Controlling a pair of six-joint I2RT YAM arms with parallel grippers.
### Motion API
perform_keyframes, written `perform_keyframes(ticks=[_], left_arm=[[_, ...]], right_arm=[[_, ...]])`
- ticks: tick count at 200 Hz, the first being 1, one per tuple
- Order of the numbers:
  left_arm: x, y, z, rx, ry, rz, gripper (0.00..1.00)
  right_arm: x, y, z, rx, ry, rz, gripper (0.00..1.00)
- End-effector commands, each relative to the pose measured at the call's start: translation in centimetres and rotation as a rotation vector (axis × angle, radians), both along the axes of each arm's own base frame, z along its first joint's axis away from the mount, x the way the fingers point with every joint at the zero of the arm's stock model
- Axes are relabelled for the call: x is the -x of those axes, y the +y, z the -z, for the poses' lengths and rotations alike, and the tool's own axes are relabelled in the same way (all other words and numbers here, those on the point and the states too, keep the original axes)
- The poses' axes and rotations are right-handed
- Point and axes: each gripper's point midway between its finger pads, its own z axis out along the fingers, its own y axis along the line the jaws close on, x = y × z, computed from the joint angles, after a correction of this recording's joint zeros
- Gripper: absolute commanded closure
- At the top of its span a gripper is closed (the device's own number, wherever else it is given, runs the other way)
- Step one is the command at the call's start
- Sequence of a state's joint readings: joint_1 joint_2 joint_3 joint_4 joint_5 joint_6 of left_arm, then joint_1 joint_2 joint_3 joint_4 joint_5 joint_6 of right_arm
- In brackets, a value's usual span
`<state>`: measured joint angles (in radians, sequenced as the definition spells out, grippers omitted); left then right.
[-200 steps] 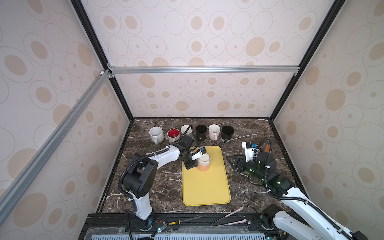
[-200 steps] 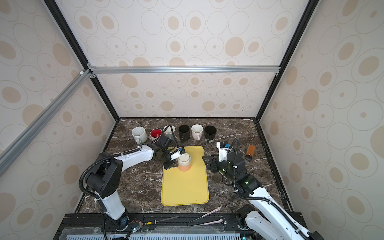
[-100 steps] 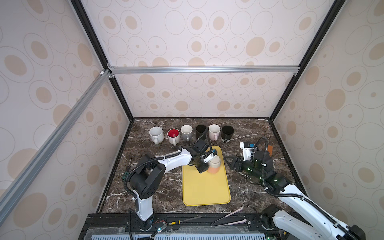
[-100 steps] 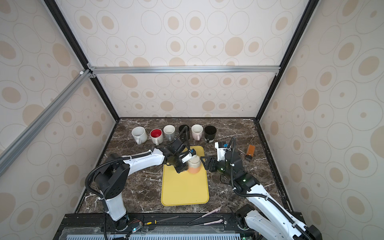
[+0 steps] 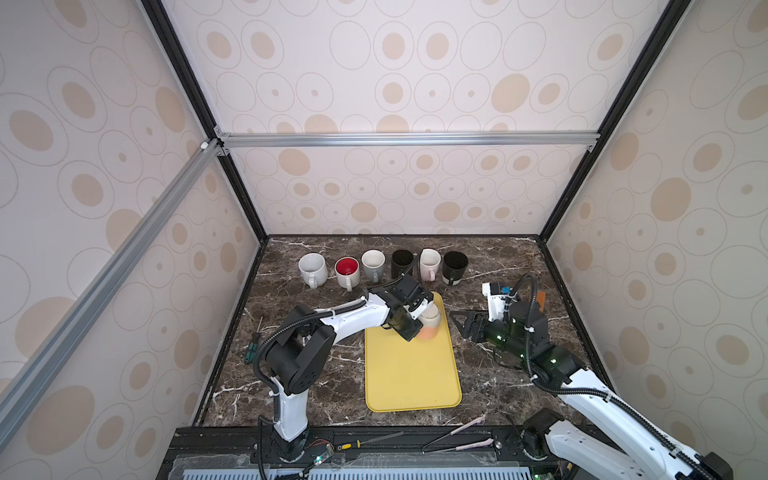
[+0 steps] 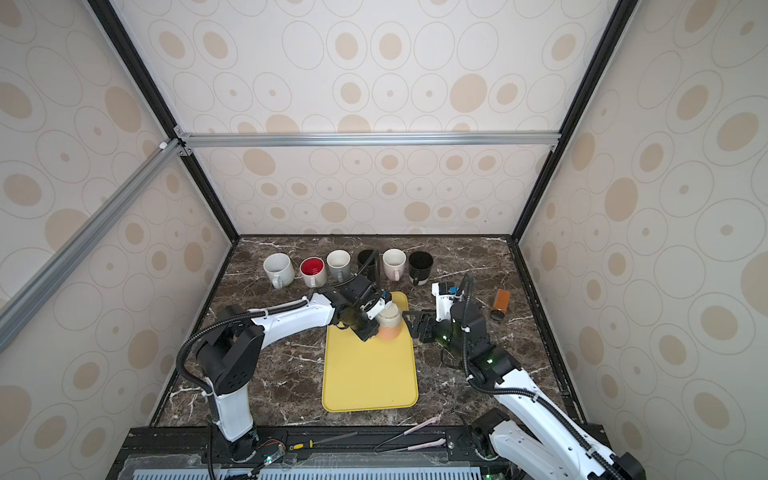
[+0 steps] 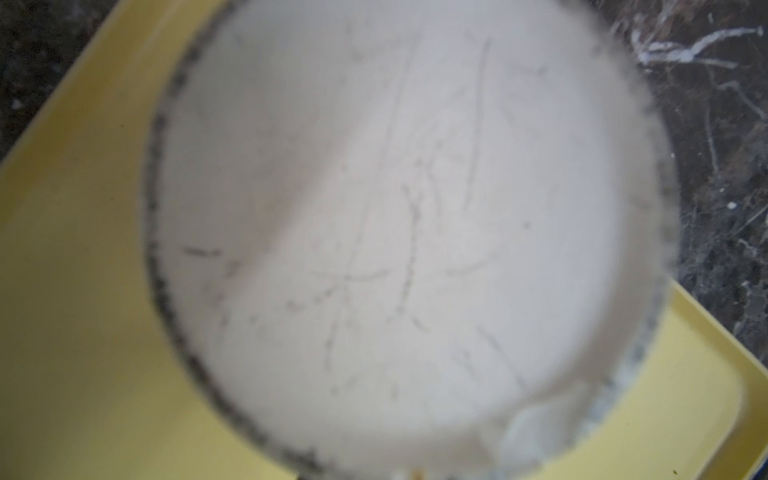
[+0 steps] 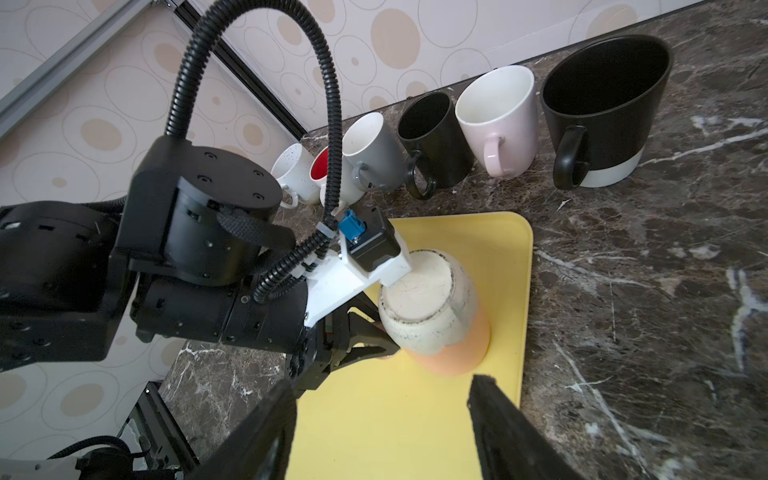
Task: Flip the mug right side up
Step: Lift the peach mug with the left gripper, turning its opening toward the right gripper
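Note:
The mug [image 5: 430, 322] [image 6: 390, 322] stands upside down at the far right corner of the yellow tray [image 5: 411, 374] [image 6: 370, 374], cream base up, orange rim down, slightly tilted. My left gripper [image 5: 409, 330] [image 6: 366, 332] [image 8: 380, 349] is shut on the mug's side; its handle is hidden. In the left wrist view the mug's scratched base [image 7: 395, 228] fills the picture over the tray [image 7: 62, 332]. My right gripper [image 5: 457, 322] [image 6: 410, 323] [image 8: 380, 407] is open just right of the mug [image 8: 436, 316], apart from it, over the tray [image 8: 395, 436].
Several upright mugs [image 5: 374, 266] [image 8: 496, 120] line the back of the marble table. An orange bottle [image 6: 500, 305] lies at the right. Tweezers and a screwdriver [image 5: 457, 432] lie at the front edge, and a small screwdriver [image 5: 251, 353] by the left wall.
My left gripper has carried the mug a little rightward over the tray, toward its far right corner. My right gripper has stayed nearly in place and opened a little wider.

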<state>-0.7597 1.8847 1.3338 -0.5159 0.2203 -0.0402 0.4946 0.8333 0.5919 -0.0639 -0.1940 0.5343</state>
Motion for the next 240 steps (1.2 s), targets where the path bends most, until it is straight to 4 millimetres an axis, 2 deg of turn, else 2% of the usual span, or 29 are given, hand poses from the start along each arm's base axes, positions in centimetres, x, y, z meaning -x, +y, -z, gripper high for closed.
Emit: perform_keyframes(ticks=[1, 33, 76, 117, 138, 187, 218, 240], left_arm=[[-1.2, -0.7, -2.1, 0.018, -0.028, -0.076, 1.00], [-1.2, -0.7, -2.8, 0.029, -0.054, -0.070, 1.00], [-2.3, -0.6, -4.2, 0.052, -0.121, -0.116, 1.00], [-2.6, -1.1, -5.0, 0.083, -0.129, -0.125, 1.00], [-2.8, -1.4, -6.0, 0.118, -0.147, -0.138, 1.00], [-3.2, -3.1, -11.4, 0.323, -0.210, -0.170, 1.00], [-2.9, -3.9, -16.4, 0.531, -0.264, -0.189, 1.00], [-1.6, -4.4, -20.3, 0.726, -0.281, -0.169, 1.00]], right_arm=[[0.1, 0.2, -1.2, -0.008, -0.014, -0.010, 0.31], [0.3, 0.3, -0.6, -0.005, 0.005, -0.014, 0.31], [0.3, 0.6, 0.5, -0.008, 0.039, -0.024, 0.32], [0.6, 1.0, 1.0, -0.035, 0.062, -0.041, 0.32], [0.7, 1.1, 0.9, -0.059, 0.068, -0.040, 0.33], [1.2, 1.2, -0.5, -0.145, 0.045, -0.043, 0.35], [1.5, 1.0, -1.5, -0.167, 0.028, -0.036, 0.36], [1.8, 0.9, -2.0, -0.187, 0.020, -0.035, 0.38]])
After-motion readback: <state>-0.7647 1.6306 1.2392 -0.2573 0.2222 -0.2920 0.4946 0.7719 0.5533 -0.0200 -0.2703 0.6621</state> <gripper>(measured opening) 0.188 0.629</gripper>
